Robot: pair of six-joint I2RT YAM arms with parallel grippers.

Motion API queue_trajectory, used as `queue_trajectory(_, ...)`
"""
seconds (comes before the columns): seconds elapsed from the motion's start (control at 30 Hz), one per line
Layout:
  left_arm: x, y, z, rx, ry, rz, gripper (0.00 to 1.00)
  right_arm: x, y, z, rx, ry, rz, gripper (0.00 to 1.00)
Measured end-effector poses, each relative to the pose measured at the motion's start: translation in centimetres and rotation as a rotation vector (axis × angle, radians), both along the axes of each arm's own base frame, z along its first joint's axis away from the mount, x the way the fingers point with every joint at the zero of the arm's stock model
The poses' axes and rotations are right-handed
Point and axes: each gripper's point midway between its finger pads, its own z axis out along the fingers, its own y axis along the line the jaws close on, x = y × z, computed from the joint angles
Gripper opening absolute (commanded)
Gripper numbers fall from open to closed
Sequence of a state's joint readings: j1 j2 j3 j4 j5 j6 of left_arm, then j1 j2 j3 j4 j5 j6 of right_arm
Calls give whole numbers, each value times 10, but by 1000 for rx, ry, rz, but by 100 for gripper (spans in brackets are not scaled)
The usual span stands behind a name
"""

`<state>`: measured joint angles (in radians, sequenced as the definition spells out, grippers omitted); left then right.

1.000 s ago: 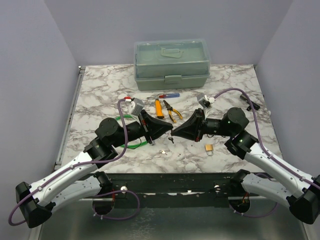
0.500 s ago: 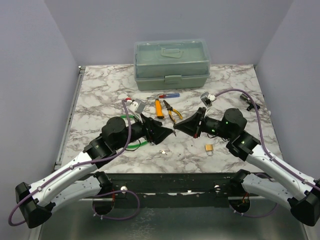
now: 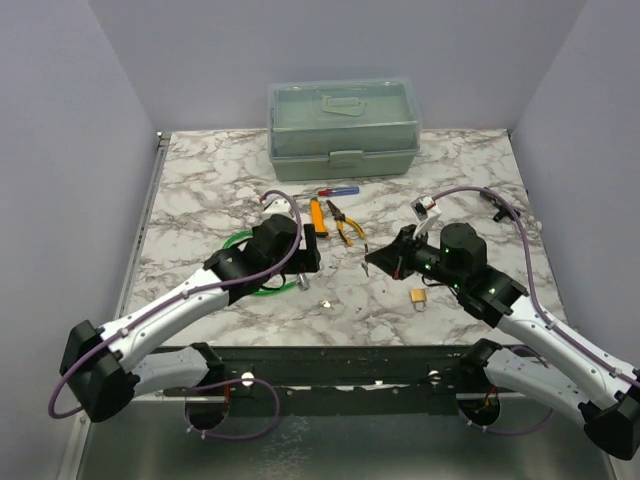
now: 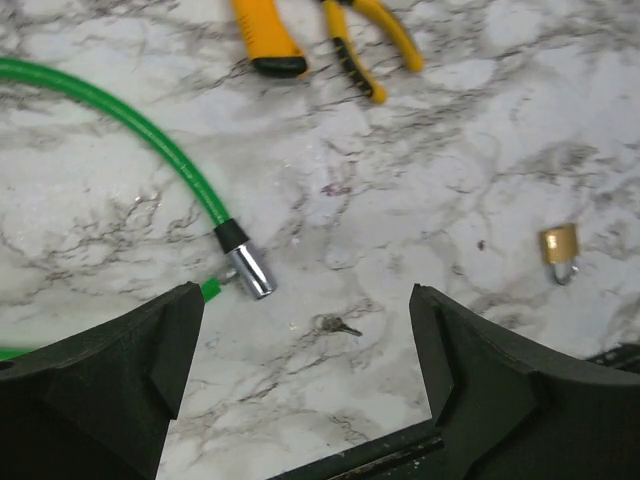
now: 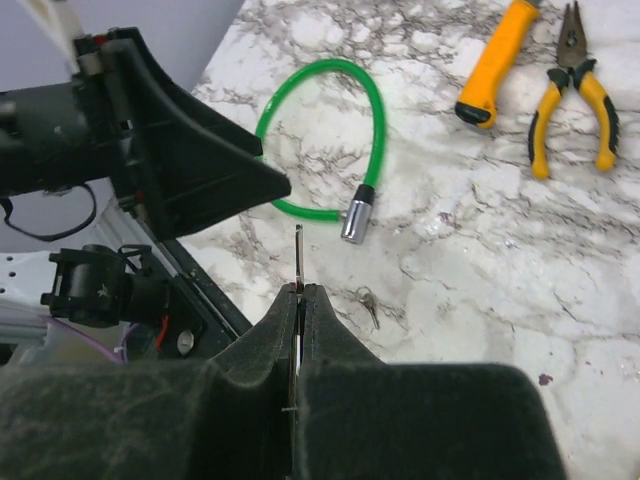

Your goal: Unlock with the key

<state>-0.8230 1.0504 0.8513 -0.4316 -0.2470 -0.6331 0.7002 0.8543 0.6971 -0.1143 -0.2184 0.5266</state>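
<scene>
One key clamped tight in my right gripper.
The lock barrel lies just ahead of the fingers, slightly right, roughly in line with the blade; my left gripper hangs wide open, empty, above it.

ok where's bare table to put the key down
Bare marble: the back left, between toolbox and green cable lock; and the back right corner beside the toolbox. Crowded mid-table: orange knife, pliers, screwdriver, left pincer, right pincer, with the padlock and a loose key near the front.
</scene>
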Motion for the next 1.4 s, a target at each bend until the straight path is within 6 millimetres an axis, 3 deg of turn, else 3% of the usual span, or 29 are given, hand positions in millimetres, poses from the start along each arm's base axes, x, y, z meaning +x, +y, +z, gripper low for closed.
queue_trajectory(0.3, 42, 27, -84, 199, 268, 214, 87, -5, -24, -18, -77, 51, -87, 1)
queue_trajectory(0.63, 51, 17, -131, 279, 414, 269, 76, -8, -31, -23, -101, 70, -107, 1)
queue_trajectory(1.1, 43, 11, -154, 265, 495, 293, 48, -8, -31, -26, -108, 79, -107, 1)
queue_trajectory(1.17, 43, 11, -155, 260, 496, 295, 36, -8, -31, -26, -107, 80, -107, 1)
queue_trajectory(1.3, 43, 13, -157, 256, 498, 302, 2, -8, -31, -27, -108, 82, -107, 1)
queue_trajectory(1.4, 43, 11, -156, 240, 496, 298, 0, -7, -30, -29, -113, 89, -106, 1)
